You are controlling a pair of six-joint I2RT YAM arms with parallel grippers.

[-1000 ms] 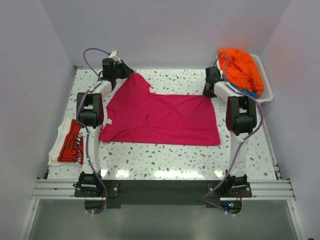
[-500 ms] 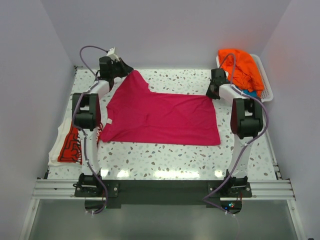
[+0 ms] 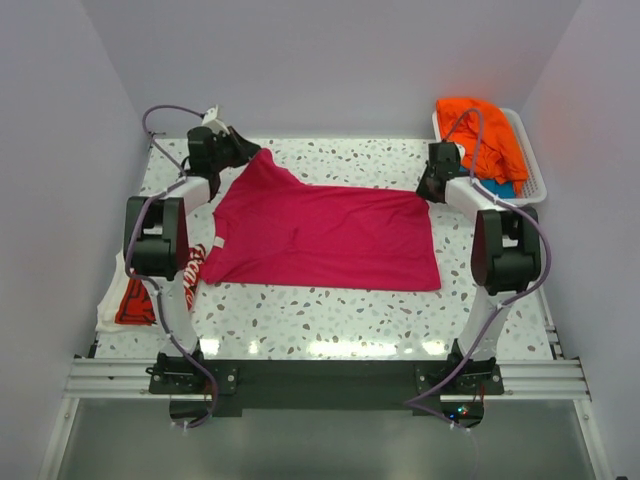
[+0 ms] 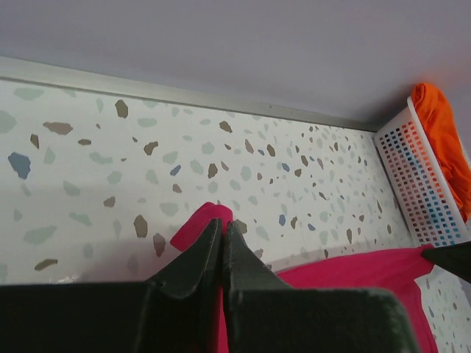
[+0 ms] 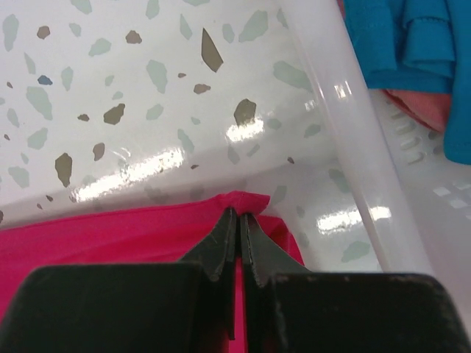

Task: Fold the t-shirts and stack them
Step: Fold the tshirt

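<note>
left jaws: pinched together on a small fold of the magenta t-shirt [image 4: 210, 219] at its far-left corner, raised a little above the surface [image 4: 88, 169]
right jaws: clamped on the far-right corner of the magenta t-shirt [image 5: 243, 202], just beside the basket [image 5: 346, 140] wall
magenta t-shirt: spread out mid-surface [image 3: 320, 235], mostly flat, long side running left to right; far-left corner pulled up to a point toward the back wall, far edge stretched between the two grips
left arm: reaches up the left side [image 3: 155, 235], wrist at the far-left corner of the shirt
right arm: reaches up the right side [image 3: 505, 255], wrist between the shirt and the basket
orange t-shirt [image 3: 485, 135]: bunched on top of the basket, far-right corner, spilling over its rim; also seen at the edge of the left wrist view [image 4: 441, 140]
teal t-shirt: in the basket under the orange one [image 3: 500, 187]; folds fill the top right of the right wrist view [image 5: 405, 44]
red t-shirt: at the left edge of the surface [image 3: 132, 300], red and white, partly hidden behind the left arm, apart from the magenta one; lettering too small to read
basket: white slatted plastic [image 3: 533, 175], far right of the surface
surface: white speckled top [image 3: 350, 310], bare along the near edge
</note>
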